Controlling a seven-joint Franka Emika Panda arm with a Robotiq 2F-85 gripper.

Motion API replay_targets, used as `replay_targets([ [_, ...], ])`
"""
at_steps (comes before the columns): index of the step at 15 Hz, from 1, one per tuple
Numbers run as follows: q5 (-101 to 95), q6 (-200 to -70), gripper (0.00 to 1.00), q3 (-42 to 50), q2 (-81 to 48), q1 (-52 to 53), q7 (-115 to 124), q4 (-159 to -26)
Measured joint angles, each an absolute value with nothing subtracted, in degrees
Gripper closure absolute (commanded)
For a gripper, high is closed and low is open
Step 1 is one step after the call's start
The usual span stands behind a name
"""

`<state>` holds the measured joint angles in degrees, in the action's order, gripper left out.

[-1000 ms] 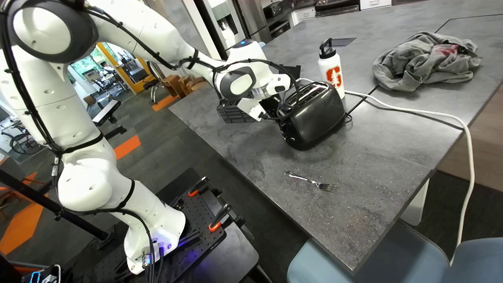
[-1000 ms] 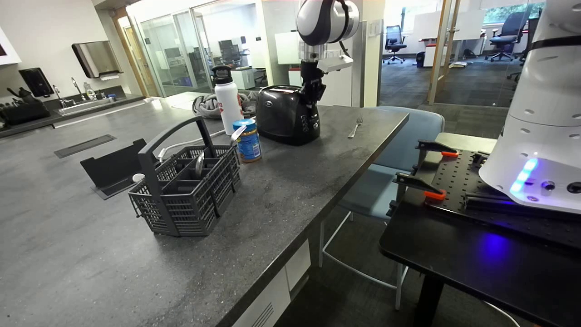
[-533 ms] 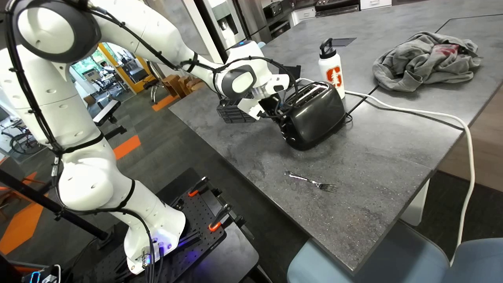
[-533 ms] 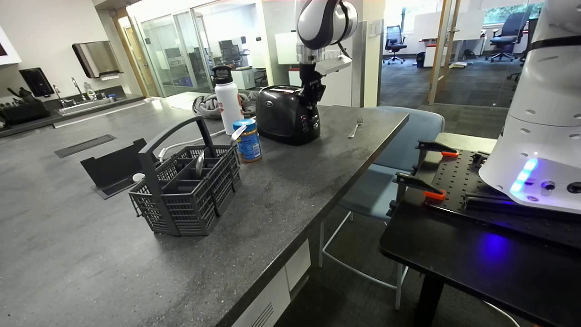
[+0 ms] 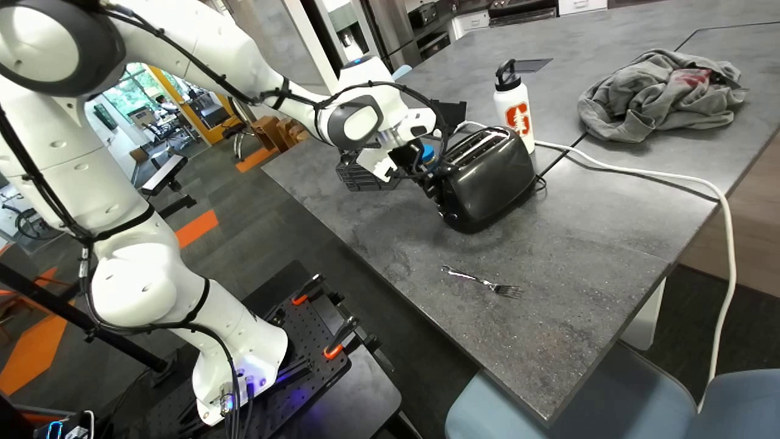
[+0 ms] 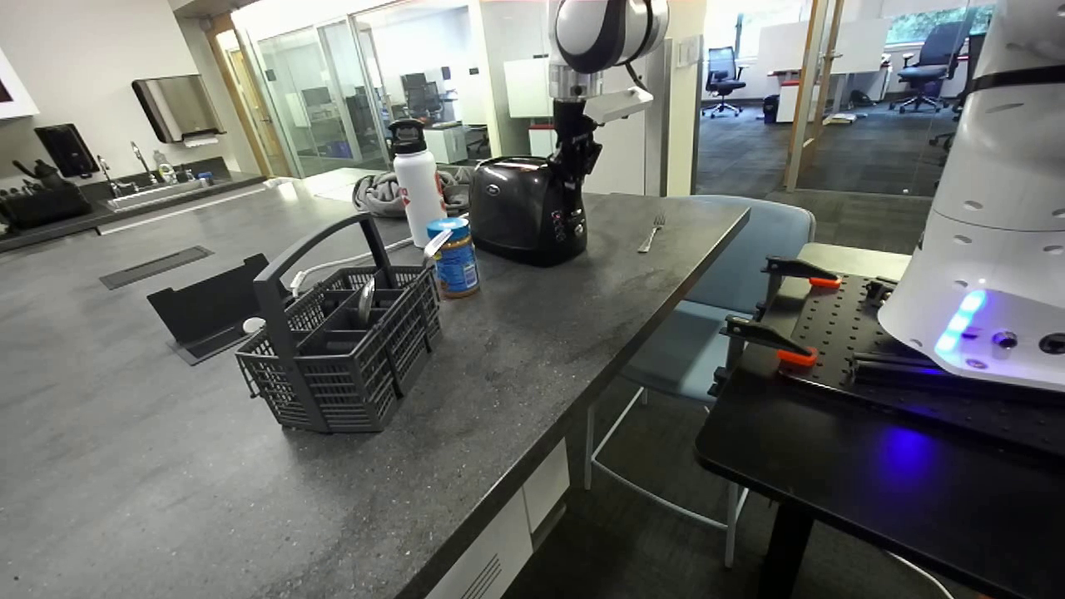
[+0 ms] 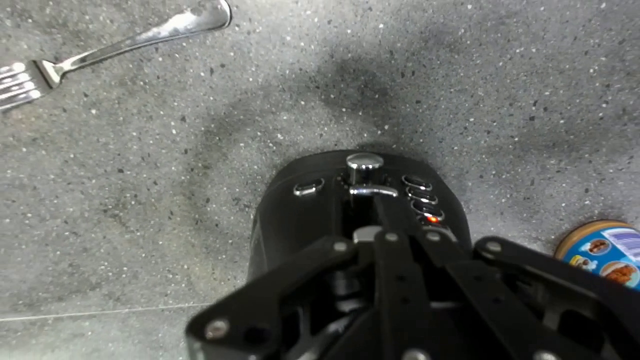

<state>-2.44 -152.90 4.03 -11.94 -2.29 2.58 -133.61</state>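
Observation:
My gripper [image 7: 387,200] is shut, its fingertips together with nothing seen between them. It points down at the control end of a black toaster [image 6: 512,208]. In the wrist view the tips lie over the chrome lever [image 7: 374,190], which sits low in its slot just above the round knob [image 7: 365,162]; whether they touch it I cannot tell. A red light [image 7: 433,219] glows among the buttons beside the slot. In an exterior view the gripper [image 5: 434,190] stands close against the toaster's end, and its tips are hard to make out against the black body.
A fork [image 5: 481,281] lies on the grey counter near its edge. Around the toaster stand a blue-lidded jar [image 6: 455,262], a white bottle [image 6: 418,187] and a cutlery basket [image 6: 341,366]. A white cable [image 5: 646,171] runs past a grey cloth [image 5: 661,97].
Over the last half second the wrist and gripper have drawn back slightly from the toaster's end, uncovering the jar's blue lid in an exterior view. The gripper has stayed shut; the toaster has not moved.

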Motion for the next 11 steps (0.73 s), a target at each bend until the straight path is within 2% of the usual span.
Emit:
replay_targets([
  [11,-2.8,-153.1,1.00,3.7,13.8,-2.7,3.9,-147.9],
])
